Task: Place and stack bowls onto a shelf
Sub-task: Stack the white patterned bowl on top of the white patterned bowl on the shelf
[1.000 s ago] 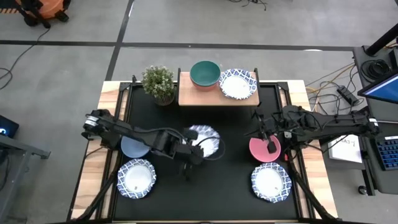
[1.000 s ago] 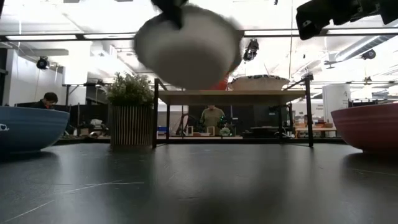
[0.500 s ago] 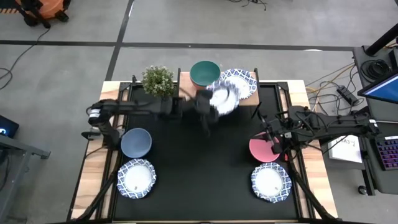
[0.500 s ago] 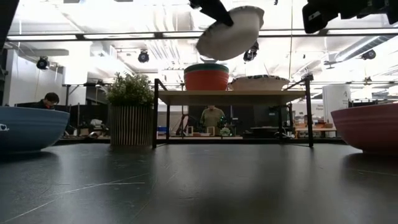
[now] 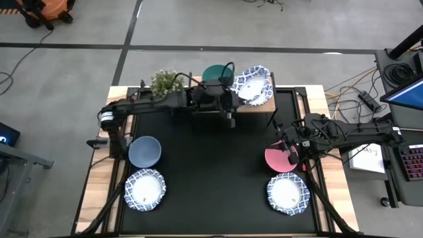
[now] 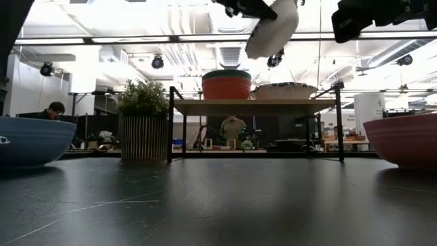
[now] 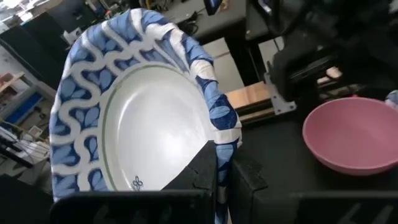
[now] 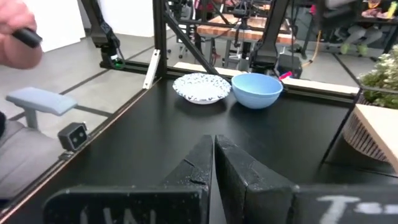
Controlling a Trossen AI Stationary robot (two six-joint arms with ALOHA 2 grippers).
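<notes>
A white bowl with a blue patterned rim hangs high over the right half of the shelf, with my left gripper shut on it; the low view shows this bowl tilted. On the shelf stand a green bowl stacked in a red one and a patterned bowl, each on its base. My right gripper is shut, holds nothing, and hovers above the pink bowl. My left gripper pinches the patterned bowl's rim, one finger inside the bowl and the other outside. The fingers reach it about level from the table's left. The bowl is lifted clear above the shelf and tilted steeply, almost on edge.
A potted plant stands left of the shelf. A grey-blue bowl and a patterned bowl sit at the near left, another patterned bowl at the near right. Black mat lies bare in the middle.
My left gripper has swung from the table's middle toward the far edge and up, then right over the shelf, turning from pointing downward to nearly level. The patterned bowl went with it and has tipped from nearly level to steeply tilted.
</notes>
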